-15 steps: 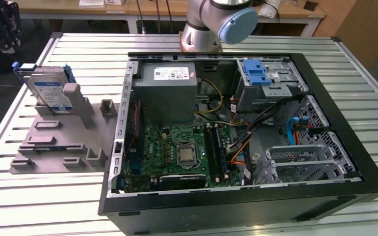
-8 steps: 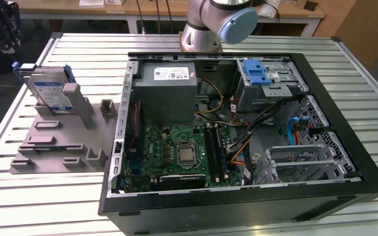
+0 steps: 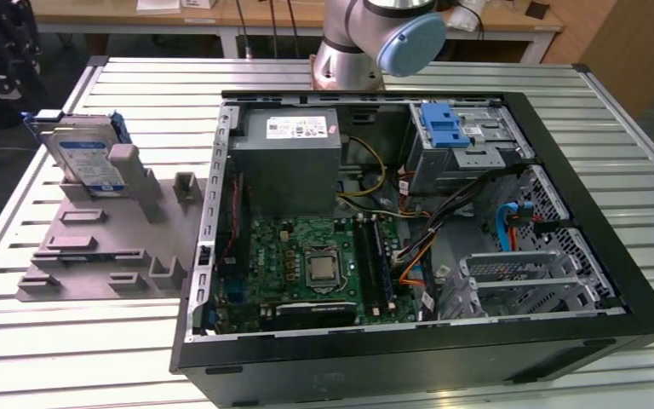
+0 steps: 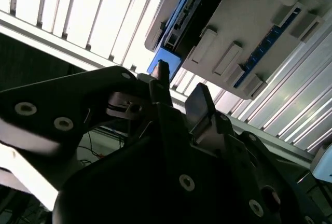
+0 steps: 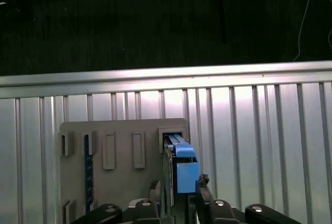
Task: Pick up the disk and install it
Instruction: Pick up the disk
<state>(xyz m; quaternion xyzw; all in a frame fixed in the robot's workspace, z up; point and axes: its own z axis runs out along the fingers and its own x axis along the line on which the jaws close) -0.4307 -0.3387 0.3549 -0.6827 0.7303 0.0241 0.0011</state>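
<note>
The disk (image 3: pixel 85 157) stands on edge in a slot of the grey fixture (image 3: pixel 88 247), on the slatted table at the exterior view's left. It is silver-grey with a white-and-blue label and a blue carrier frame. In the first wrist view I look down on the disk (image 5: pixel 181 164) from well above, with my gripper (image 5: pixel 179 183) open and its fingertips (image 5: pixel 202 181) on either side of the line of sight. In the second wrist view the open gripper (image 4: pixel 179 86) hangs clear of the disk (image 4: pixel 197 11) and touches nothing.
An open computer case (image 3: pixel 599 213) fills the table's middle and right. It holds a grey power supply (image 3: pixel 290 158), a motherboard (image 3: pixel 310 264), loose cables and a drive cage with a blue latch (image 3: pixel 445 126). The arm's base (image 3: pixel 356 43) stands behind the case.
</note>
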